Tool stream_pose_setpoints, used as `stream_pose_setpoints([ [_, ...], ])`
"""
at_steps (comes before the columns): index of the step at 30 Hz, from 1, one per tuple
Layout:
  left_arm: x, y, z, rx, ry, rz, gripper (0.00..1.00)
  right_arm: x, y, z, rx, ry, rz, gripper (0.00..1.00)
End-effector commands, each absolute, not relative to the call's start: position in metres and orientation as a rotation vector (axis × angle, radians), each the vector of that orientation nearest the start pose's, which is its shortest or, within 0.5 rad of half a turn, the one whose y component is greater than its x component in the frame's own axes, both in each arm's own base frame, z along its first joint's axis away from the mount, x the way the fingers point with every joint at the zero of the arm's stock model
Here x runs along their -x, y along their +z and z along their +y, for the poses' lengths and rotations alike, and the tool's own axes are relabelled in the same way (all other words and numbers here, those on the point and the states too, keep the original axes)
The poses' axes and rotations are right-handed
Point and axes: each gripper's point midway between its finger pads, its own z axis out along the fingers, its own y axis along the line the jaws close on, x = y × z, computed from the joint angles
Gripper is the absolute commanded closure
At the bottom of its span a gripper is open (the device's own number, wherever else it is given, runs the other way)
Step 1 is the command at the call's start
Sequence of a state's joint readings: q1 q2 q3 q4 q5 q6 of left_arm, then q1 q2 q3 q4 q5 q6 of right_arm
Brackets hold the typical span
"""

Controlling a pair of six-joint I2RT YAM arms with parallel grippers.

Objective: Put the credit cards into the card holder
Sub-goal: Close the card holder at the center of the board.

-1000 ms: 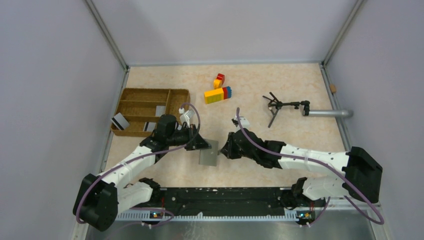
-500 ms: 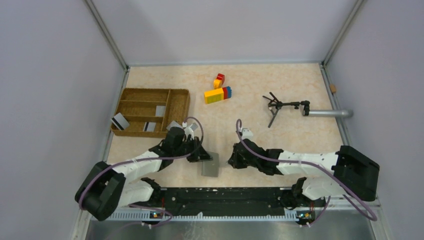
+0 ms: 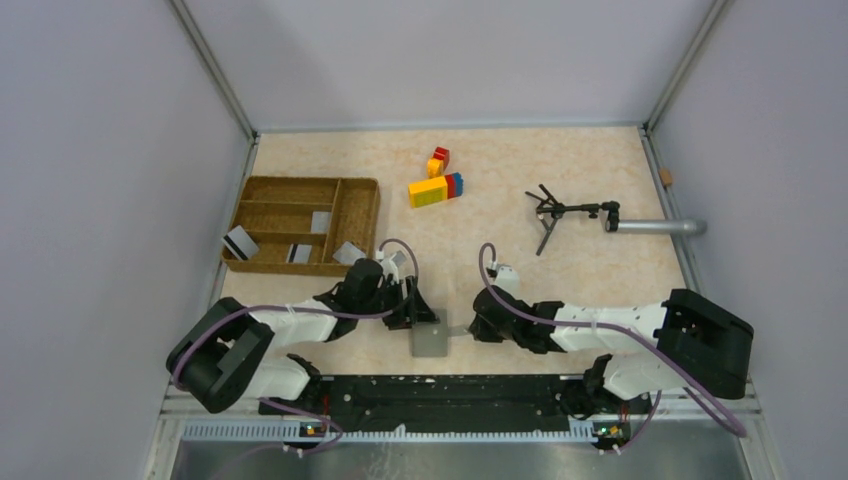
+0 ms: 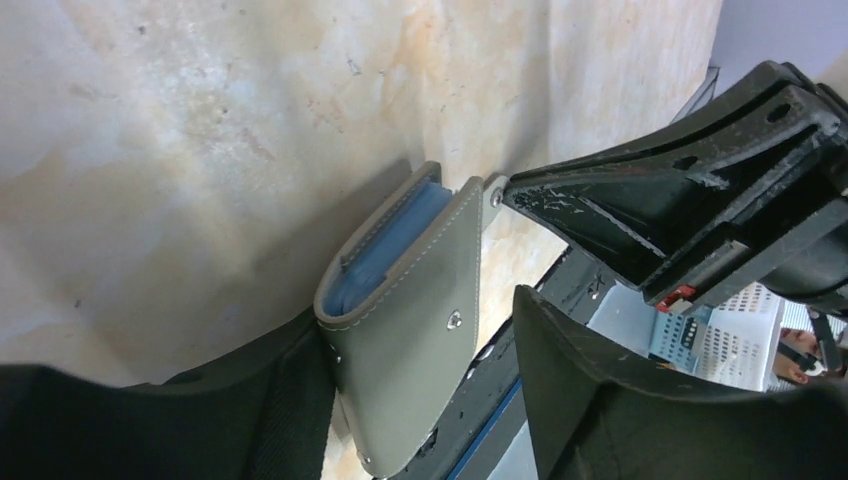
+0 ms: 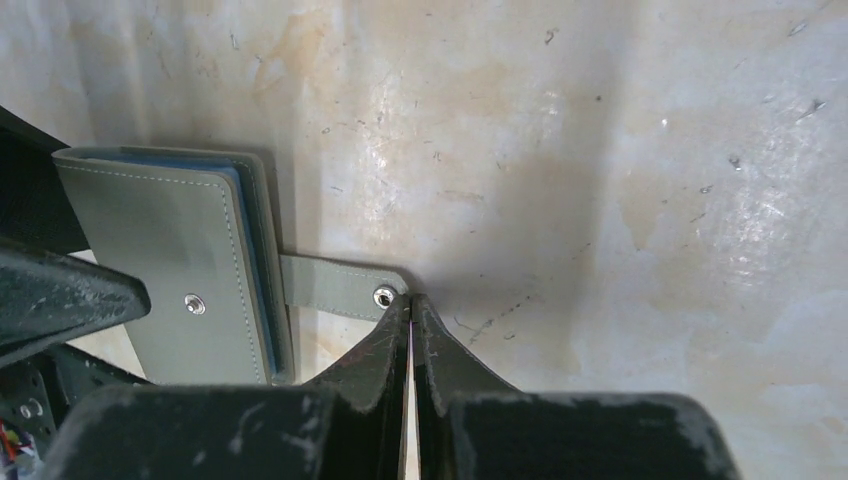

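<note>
I note the card holder [image 3: 432, 341] now down on the worktop [image 3: 560, 150] near the bases, left end effector [image 4: 410, 320] just spread wide off it, right end effector [image 5: 410, 303] pinched narrow at its strap tab, credit cards [image 3: 321, 221] unloaded in the wicker tray [image 3: 300, 181]

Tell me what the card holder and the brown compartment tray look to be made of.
Card holder: likely leather or faux leather, matte grey-green, with pale stitching along the edges and a metal snap stud; blue lining inside.
Tray: seems woven wicker or rattan, brown, matte; the weave is too small to confirm.
</note>
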State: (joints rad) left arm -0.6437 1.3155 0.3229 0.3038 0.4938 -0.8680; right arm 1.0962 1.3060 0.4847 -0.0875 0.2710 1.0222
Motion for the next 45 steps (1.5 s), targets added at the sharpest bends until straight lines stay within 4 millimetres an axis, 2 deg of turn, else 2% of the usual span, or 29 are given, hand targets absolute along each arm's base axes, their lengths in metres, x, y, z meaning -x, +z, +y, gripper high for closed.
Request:
stream_pose_setpoints([
  [1,-0.156,0.037,-0.258,-0.028,-1.291,2.521,0.32,-0.152,0.008,0.241,-0.101,0.479,2.531,1.00],
  [5,-0.146,0.039,-0.253,0.000,-1.320,2.519,0.23,-0.151,0.005,0.239,-0.115,0.468,2.535,1.00],
  [13,-0.126,0.046,-0.245,0.112,-1.444,2.466,0.20,-0.152,0.002,0.244,-0.110,0.477,2.541,1.00],
  [22,-0.110,0.021,-0.223,0.290,-1.320,2.594,0.18,-0.154,0.003,0.251,-0.103,0.499,2.536,1.00],
  [32,-0.095,0.009,-0.208,0.365,-1.244,2.670,0.11,-0.154,0.005,0.250,-0.099,0.494,2.536,1.00],
  [36,-0.096,0.014,-0.213,0.418,-1.314,2.625,0.11,-0.155,0.007,0.251,-0.102,0.504,2.526,1.00],
  [37,-0.091,0.006,-0.210,0.449,-1.307,2.637,0.11,-0.155,0.007,0.251,-0.100,0.505,2.526,1.00],
  [39,-0.093,0.003,-0.210,0.469,-1.302,2.623,0.11,-0.156,0.008,0.253,-0.100,0.512,2.523,1.00],
  [45,-0.113,0.013,-0.218,0.487,-1.339,2.477,0.11,-0.154,0.007,0.253,-0.096,0.513,2.530,1.00],
])
